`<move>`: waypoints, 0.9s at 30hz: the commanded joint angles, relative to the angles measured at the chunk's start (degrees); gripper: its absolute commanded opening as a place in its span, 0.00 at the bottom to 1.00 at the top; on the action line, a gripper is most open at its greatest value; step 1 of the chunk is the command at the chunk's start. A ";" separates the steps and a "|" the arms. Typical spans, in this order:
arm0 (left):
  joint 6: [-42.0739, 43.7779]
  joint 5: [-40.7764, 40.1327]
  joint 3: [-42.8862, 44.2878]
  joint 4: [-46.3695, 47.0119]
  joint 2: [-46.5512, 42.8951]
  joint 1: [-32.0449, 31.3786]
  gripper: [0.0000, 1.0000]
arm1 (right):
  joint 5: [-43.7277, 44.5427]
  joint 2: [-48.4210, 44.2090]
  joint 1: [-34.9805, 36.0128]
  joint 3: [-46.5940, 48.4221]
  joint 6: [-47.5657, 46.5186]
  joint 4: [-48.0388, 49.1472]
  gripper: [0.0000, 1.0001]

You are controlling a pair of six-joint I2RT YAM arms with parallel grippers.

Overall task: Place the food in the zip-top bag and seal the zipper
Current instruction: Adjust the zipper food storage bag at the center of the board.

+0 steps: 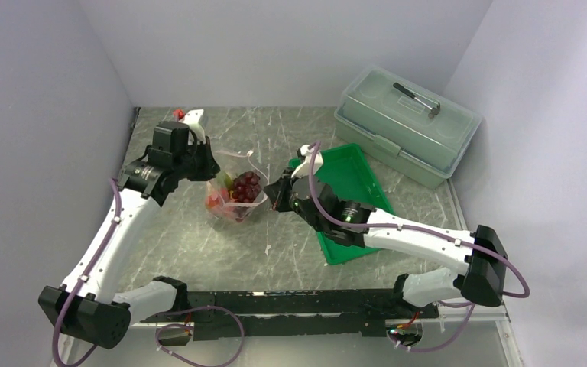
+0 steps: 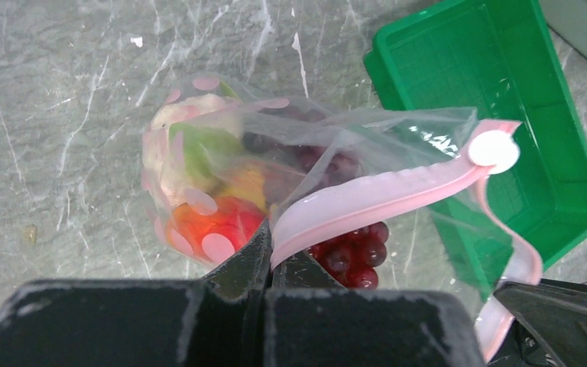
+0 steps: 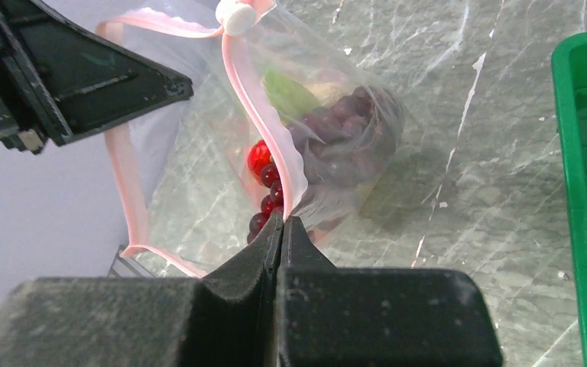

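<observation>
The clear zip-top bag point(image 1: 235, 200) stands on the table between my two grippers, its mouth up and open. Inside it are a dark grape bunch point(image 1: 246, 186), a red-orange fruit point(image 2: 215, 223), a yellow-orange fruit point(image 2: 246, 183) and a white-and-green vegetable point(image 2: 199, 145). My left gripper point(image 2: 272, 256) is shut on one side of the pink zipper point(image 2: 374, 195), which carries a white slider point(image 2: 494, 151). My right gripper point(image 3: 283, 219) is shut on the zipper point(image 3: 264, 122) at the bag's other side; the slider point(image 3: 235, 15) sits far along it. The left gripper point(image 1: 211, 173) and the right gripper point(image 1: 274, 197) flank the bag.
A green plastic tray point(image 1: 358, 172) lies right of the bag, partly under the right arm, and shows in the left wrist view point(image 2: 504, 92). A pale green lidded box point(image 1: 405, 122) stands at the back right. Walls close the back and both sides.
</observation>
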 commanded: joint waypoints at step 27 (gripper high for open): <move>5.72 3.33 17.12 -7.29 10.45 0.21 0.00 | 3.38 10.06 -1.20 12.13 -1.93 3.57 0.00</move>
